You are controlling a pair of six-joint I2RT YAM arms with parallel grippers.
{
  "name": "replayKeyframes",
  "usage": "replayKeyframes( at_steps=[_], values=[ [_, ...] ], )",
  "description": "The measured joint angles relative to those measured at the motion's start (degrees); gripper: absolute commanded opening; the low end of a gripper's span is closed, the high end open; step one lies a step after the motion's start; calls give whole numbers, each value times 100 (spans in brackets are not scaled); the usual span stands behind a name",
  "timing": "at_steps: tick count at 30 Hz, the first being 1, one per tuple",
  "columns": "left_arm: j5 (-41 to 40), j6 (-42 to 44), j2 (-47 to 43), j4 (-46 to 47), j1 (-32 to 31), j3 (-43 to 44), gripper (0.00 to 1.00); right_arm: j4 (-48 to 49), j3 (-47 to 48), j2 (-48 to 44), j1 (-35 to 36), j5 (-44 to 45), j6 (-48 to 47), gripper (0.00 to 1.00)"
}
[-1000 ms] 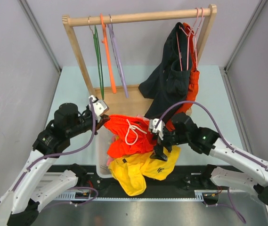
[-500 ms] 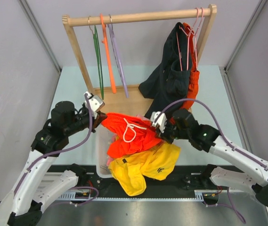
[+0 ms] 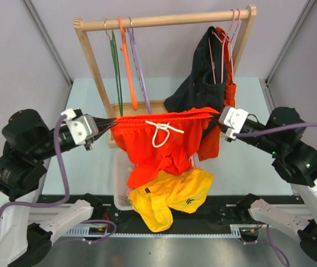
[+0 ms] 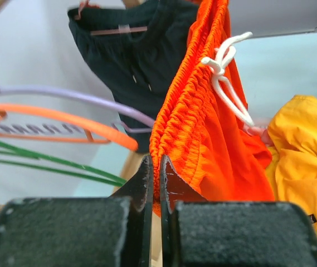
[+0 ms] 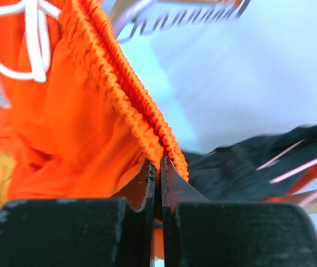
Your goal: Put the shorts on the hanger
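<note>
The pale green tabletop (image 3: 247,105) carries a wooden rack (image 3: 169,21) whose top bar runs across the back of the scene. At the bar's right end a dark garment (image 3: 197,94) hangs on a pink hanger, with a red-orange garment (image 3: 229,94) just behind it.

The shorts (image 3: 152,144) are lifted off the tabletop and stretched level between the 2 arms, in front of the rack and below its bar. The waistband is pulled taut and the legs droop toward a white basket (image 3: 118,181). Yellow shorts (image 3: 175,192) lie heaped over the basket's near edge, below the orange fabric and touching its lowest folds.

At the bar's left end hang 3 bare hangers side by side. The hanger (image 3: 127,64) is the middle one, between a green hanger (image 3: 116,72) and a lilac hanger (image 3: 140,72). It hangs above and behind the left part of the waistband, apart from the shorts.

The left hand (image 3: 111,121) is pinched tight on the left end of the waistband. Its wrist view shows the 2 fingers (image 4: 147,178) almost touching, with gathered elastic between them. The right hand (image 3: 218,115) is clamped the same way on the right end, jaws nearly together over the ruffled edge in its own view.

The white drawstring (image 3: 162,132) hangs in a tied loop at the waistband's middle.
</note>
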Motion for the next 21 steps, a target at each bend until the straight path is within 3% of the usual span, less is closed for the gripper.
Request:
replayKeyframes(
  at_steps=[5,11,21],
  values=[
    [142,48,240,-157,0,723,0,94,389,22,2,-103,-511,0],
    [63,177,234,-133,2,787,0,409,706,400,-83,-223,-925,0],
    [-557,859,-1034,116,2,-2697,0,420,-1961,-184,-168,-898,-1314,0]
  ],
)
